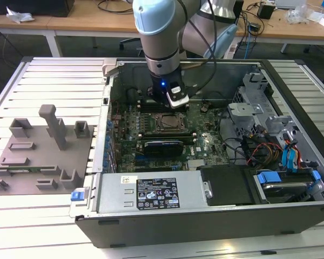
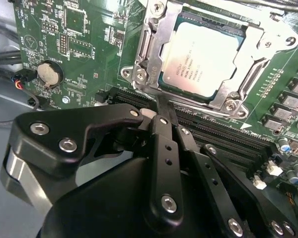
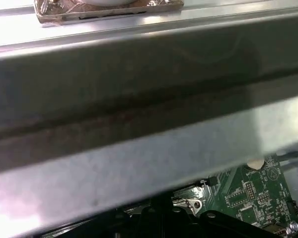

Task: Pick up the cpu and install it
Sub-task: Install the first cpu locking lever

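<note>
The open computer case (image 1: 216, 216) lies on its side on a slatted metal bench (image 1: 48, 216), its walls standing up all round the green motherboard (image 1: 200, 137). Free room inside is narrow: the back wall of the case rises close behind the arm, a black expansion card (image 1: 163, 147) crosses the board nearer the front wall, and drive cages and cables (image 1: 275, 145) crowd the corner at the exterior view's right. On the bench toward the exterior view's left edge sits a grey fixture plate (image 1: 35, 156) with upright posts, right beside the case.

The arm (image 1: 159, 38) comes in from the far side and drops nearly straight down into the case, its wrist just behind the socket frame (image 2: 151, 34).

The cpu (image 2: 201, 59) lies flat in the socket — a pale, silvery square with a thin dark rim, framed by bright stamped metal with screws at the corners. In the exterior view it shows as a small square (image 1: 168, 123) near the middle of the board.

The gripper (image 2: 161, 106) is black, jointed with silver pins; its fingers (image 2: 165, 119) meet in a single thin tip with no gap, closed on nothing, just beside the near edge of the frame and apart from the chip. A round coin battery (image 2: 49, 74) sits on the board to one side, and dark memory slots (image 2: 228, 136) run under the fingers.
</note>
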Robot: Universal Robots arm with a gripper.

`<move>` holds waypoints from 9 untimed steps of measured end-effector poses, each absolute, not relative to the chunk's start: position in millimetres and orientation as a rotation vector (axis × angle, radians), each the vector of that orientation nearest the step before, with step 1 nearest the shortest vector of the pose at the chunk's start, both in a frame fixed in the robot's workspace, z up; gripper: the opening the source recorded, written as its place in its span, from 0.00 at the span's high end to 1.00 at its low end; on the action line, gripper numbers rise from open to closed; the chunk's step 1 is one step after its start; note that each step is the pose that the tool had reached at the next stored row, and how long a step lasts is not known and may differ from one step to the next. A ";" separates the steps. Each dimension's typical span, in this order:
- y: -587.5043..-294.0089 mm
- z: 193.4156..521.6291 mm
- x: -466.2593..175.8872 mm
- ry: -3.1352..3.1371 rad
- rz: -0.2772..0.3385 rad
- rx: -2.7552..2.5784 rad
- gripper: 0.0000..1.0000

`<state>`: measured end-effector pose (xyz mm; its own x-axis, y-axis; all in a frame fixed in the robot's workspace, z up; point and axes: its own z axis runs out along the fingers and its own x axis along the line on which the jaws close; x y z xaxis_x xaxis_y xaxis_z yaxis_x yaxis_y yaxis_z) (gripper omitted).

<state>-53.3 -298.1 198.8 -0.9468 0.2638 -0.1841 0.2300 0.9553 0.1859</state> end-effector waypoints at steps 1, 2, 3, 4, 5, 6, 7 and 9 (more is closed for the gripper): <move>-298.6 197.9 -53.8 2.895 0.240 0.369 0.89; -298.7 197.6 -53.8 2.894 0.241 0.369 0.89; -298.7 197.4 -53.8 2.893 0.241 0.369 0.89; -298.7 197.3 -53.8 2.893 0.240 0.369 0.89; -298.7 197.2 -53.9 2.893 0.240 0.369 0.89; -298.7 197.1 -53.9 2.893 0.240 0.369 0.89; -298.7 197.0 -53.9 2.893 0.240 0.369 0.89; -298.9 196.6 -53.8 2.893 0.245 0.370 0.89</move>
<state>-53.8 -298.9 196.6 -0.9454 0.2649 -0.1899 0.2292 0.9546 0.1904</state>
